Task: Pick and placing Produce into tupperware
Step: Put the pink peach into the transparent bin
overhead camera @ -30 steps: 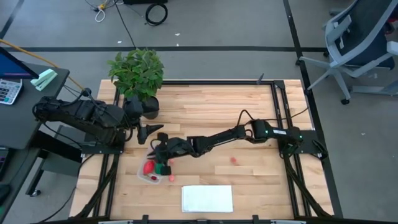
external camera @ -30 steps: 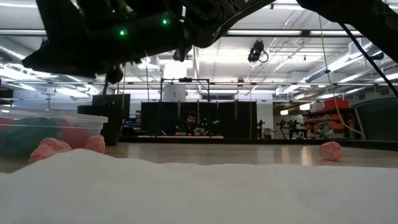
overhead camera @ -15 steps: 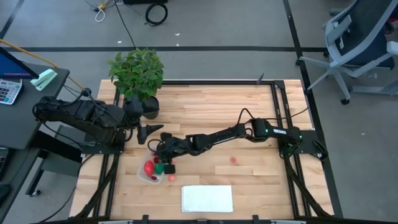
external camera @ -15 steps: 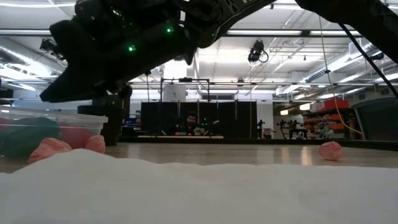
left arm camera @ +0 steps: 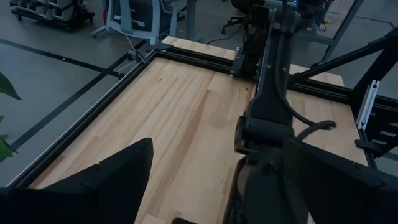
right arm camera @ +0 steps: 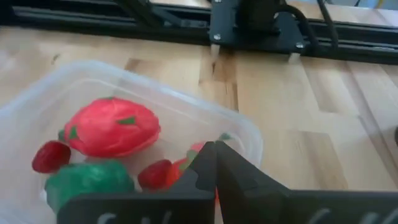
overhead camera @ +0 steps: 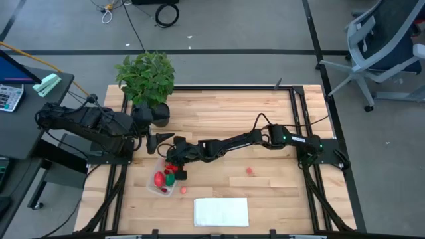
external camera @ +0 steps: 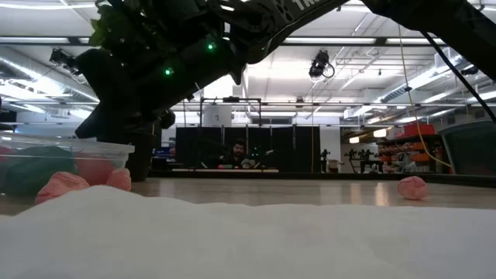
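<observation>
Wooden slats make up the table (overhead camera: 265, 113), framed in black rail, with a potted plant (overhead camera: 146, 76) at its far left corner and a white sheet (overhead camera: 221, 212) at the near edge. Right gripper (overhead camera: 174, 161), jaws together and empty, hangs just above the tupperware (overhead camera: 163, 180), which holds a large red piece (right arm camera: 112, 126), a green one (right arm camera: 87, 179) and small red berries. Left gripper (overhead camera: 163, 140) waits nearby, jaws apart. Judged from this, a drop is complete; next comes reaching for the pink piece (overhead camera: 250, 170) lying well apart on the wood. No readable writing shows
</observation>
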`<state>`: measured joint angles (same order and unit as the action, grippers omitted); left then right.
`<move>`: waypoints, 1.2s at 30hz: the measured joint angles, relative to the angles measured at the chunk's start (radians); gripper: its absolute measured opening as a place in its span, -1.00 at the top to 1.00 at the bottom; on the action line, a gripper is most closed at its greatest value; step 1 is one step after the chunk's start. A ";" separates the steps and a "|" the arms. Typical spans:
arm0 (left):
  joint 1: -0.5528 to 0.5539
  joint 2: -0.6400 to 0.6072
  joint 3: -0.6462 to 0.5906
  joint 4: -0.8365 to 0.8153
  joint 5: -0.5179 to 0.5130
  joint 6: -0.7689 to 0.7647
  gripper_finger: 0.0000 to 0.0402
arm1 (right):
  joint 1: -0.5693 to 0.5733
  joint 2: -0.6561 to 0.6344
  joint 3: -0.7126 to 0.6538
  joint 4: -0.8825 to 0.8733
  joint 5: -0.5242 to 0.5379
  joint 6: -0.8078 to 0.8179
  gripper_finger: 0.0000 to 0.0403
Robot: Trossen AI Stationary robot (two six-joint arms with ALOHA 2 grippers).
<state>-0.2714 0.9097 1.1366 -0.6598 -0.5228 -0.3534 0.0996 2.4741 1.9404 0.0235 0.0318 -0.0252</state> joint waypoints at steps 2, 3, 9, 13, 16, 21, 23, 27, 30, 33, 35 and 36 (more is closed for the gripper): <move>0.000 0.000 0.000 0.000 0.000 0.000 -0.81 | -0.002 0.000 0.000 0.004 -0.014 0.006 0.98; 0.000 0.000 0.000 0.000 0.000 0.000 -0.81 | 0.000 0.000 0.000 0.003 -0.031 0.007 0.98; 0.000 0.000 0.000 0.000 0.000 0.001 -0.81 | 0.046 0.000 0.000 0.000 -0.078 -0.030 0.99; 0.000 0.000 0.000 -0.002 0.000 0.001 -0.81 | 0.094 -0.009 0.000 -0.021 0.038 -0.127 0.99; 0.000 0.000 0.000 -0.014 0.000 -0.001 -0.81 | 0.126 -0.025 0.000 -0.088 0.090 -0.135 0.99; 0.000 0.000 0.000 -0.029 0.000 -0.001 -0.81 | 0.181 -0.046 0.000 -0.272 0.135 -0.108 1.00; 0.000 0.000 0.000 -0.033 0.000 -0.001 -0.81 | 0.210 -0.048 0.000 -0.270 0.247 -0.110 1.00; 0.000 0.000 0.000 -0.033 0.000 -0.001 -0.81 | 0.247 -0.066 -0.001 -0.237 0.448 -0.196 1.00; 0.000 0.000 0.000 -0.033 0.000 -0.002 -0.81 | 0.244 -0.086 0.000 -0.195 0.474 -0.234 1.00; 0.000 0.000 0.000 -0.034 0.000 -0.013 -0.81 | 0.237 -0.104 0.000 -0.213 0.466 -0.214 1.00; -0.001 0.000 0.000 -0.038 0.000 -0.028 -0.81 | 0.236 -0.112 0.000 -0.264 0.458 -0.196 1.00; -0.001 0.000 0.000 -0.038 0.000 -0.028 -0.81 | 0.237 -0.112 0.000 -0.284 0.456 -0.179 1.00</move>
<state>-0.2722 0.9096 1.1370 -0.6973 -0.5225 -0.3817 0.3365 2.3619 1.9408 -0.2604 0.4873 -0.2041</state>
